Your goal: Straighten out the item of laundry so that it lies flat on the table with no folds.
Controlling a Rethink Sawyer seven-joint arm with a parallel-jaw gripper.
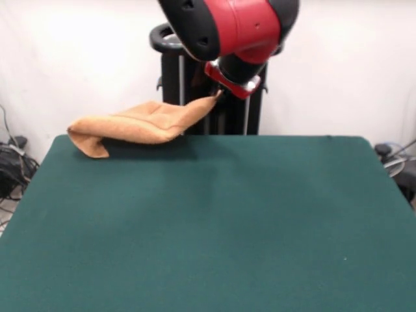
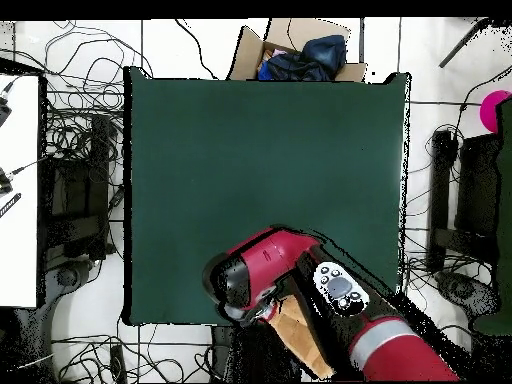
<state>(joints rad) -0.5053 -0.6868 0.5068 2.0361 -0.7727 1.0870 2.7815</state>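
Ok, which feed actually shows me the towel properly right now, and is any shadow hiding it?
Front view: towel well lit, hanging from the gripper, with a soft shadow on the table beneath. Overhead view: the arm covers most of it, leaving only a tan sliver at the table's edge.

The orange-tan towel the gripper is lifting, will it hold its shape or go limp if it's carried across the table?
Likely limp: the towel hangs from the one corner pinched at the gripper and sags down to the table, its low end curling under. It looks light, since that single pinch holds it up. The felt-like top may drag on it, so pulling could bunch it.
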